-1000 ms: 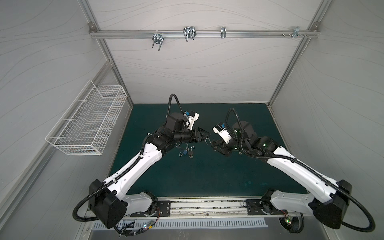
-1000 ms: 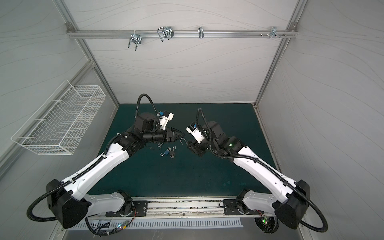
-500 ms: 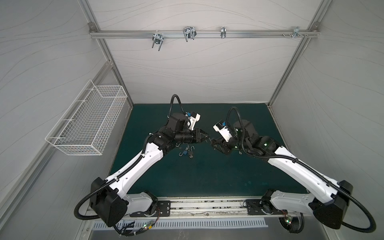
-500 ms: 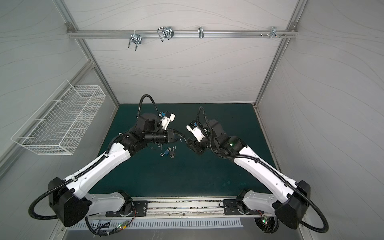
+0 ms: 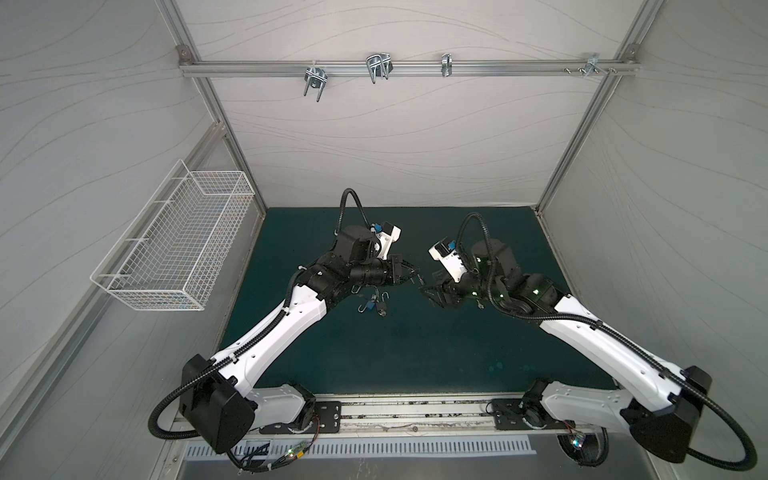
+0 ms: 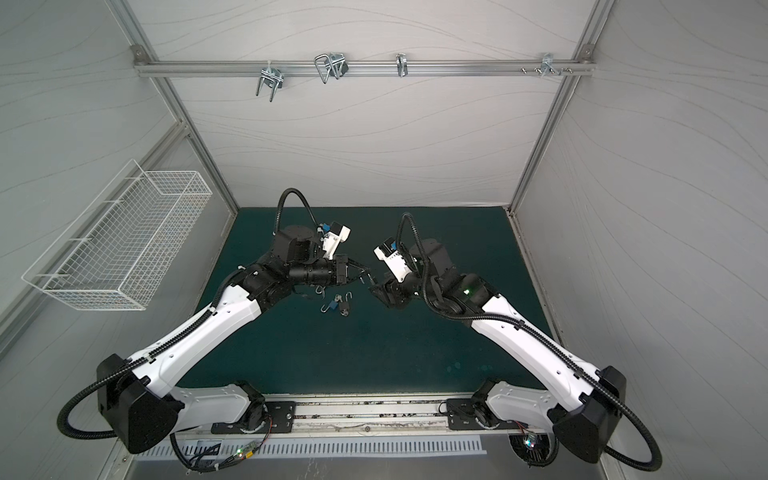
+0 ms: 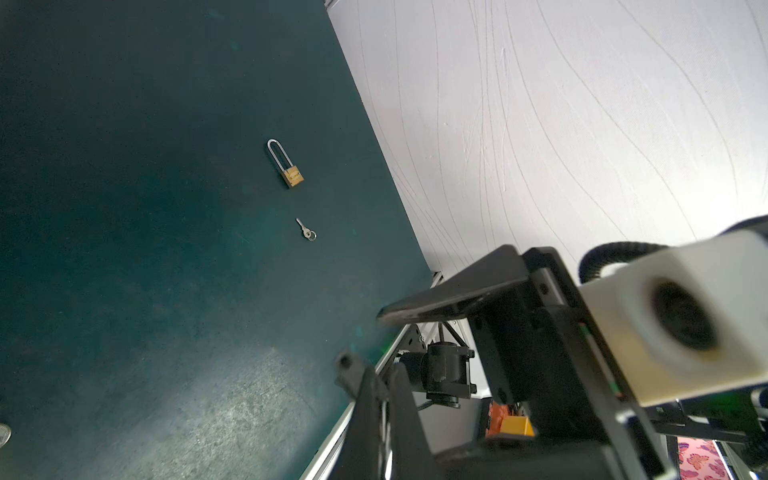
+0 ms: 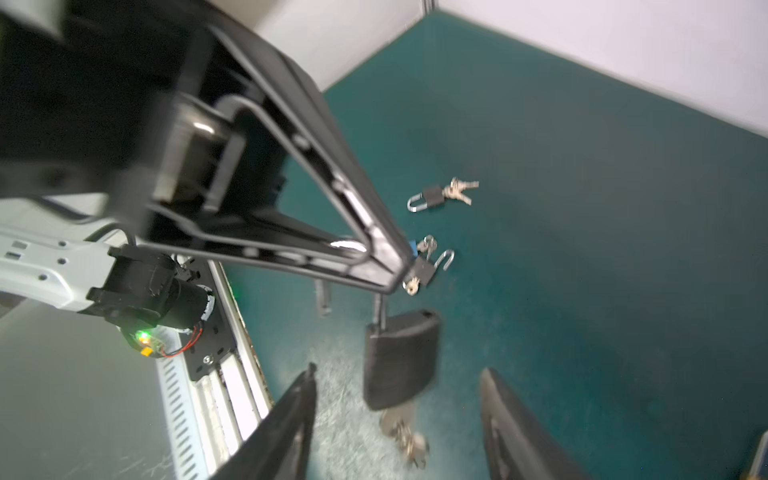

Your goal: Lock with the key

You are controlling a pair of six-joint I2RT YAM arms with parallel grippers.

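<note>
Padlock (image 8: 401,361), matte black and rounded, silvery keys (image 8: 405,434) beneath

Padlock (image 8: 401,361): five. Loose key (image 7: 306,230): one. Wire basket (image 5: 178,245): one. Rail hook (image 5: 377,66): four.

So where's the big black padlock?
In the right wrist view the black padlock hangs from the left gripper, between the open fingers of the right gripper.
</note>
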